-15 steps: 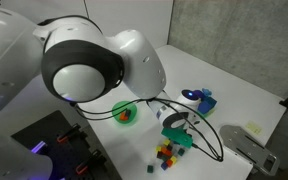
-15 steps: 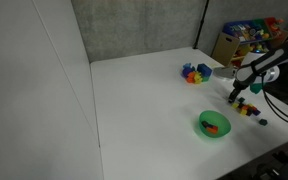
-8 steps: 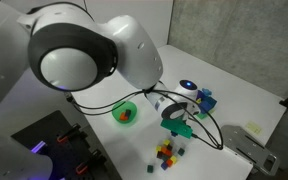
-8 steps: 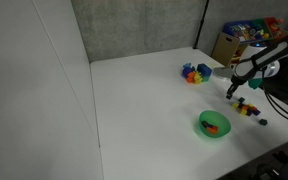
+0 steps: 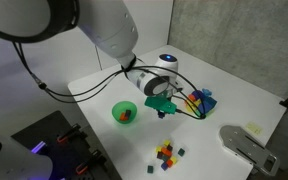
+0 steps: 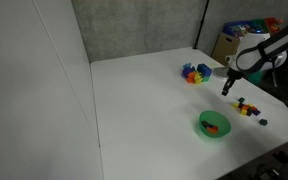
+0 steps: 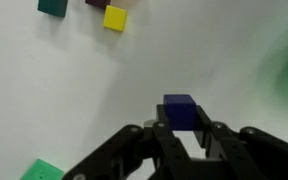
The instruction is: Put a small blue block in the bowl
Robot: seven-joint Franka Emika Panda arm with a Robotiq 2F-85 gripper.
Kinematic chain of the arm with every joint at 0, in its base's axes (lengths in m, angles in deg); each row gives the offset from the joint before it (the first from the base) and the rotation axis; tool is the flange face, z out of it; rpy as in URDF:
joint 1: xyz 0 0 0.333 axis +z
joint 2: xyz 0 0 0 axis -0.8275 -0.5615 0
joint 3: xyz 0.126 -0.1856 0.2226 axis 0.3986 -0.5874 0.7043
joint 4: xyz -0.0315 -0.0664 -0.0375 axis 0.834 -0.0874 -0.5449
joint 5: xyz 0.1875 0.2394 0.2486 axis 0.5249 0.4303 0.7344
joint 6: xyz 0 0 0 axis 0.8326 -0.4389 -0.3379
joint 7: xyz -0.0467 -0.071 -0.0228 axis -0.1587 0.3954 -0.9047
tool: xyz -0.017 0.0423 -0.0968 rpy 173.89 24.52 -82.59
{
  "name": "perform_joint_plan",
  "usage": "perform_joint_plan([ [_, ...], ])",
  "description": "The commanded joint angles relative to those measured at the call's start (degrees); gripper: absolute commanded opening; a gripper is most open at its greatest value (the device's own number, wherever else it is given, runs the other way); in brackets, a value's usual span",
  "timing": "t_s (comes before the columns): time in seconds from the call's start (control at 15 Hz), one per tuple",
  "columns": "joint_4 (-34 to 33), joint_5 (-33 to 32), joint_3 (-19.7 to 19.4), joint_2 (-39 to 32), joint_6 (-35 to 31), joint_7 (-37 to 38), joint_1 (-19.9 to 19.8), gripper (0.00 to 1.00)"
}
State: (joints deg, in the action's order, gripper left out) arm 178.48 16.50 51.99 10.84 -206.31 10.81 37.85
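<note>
Here, the small blue block (image 7: 179, 108) is pinched between the fingers of my gripper (image 7: 184, 126), held above the white table (image 5: 94, 95). The green bowl (image 5: 125, 113) sits on the table, left of the gripper and apart from it. A cluster of tiny cubes (image 5: 166, 153) lies nearer the camera.
</note>
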Motion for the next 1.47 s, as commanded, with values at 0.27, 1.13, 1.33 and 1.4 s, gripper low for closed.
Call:
perform_joint_plan([
  [0.27, 16.88, 5.53, 3.79, 16.45, 2.77, 1.74, 4.59, 0.09],
  [1.13, 19.95, 10.49, 0.77, 28.09, 12.66, 9.09, 12.11, 1.0],
  [1.33, 19.11, 8.56, -1.64, 31.54, 16.09, 14.42, 12.35, 1.0],
  [1.4, 19.28, 7.59, -2.41, 33.05, 17.13, 16.31, 12.25, 1.0],
])
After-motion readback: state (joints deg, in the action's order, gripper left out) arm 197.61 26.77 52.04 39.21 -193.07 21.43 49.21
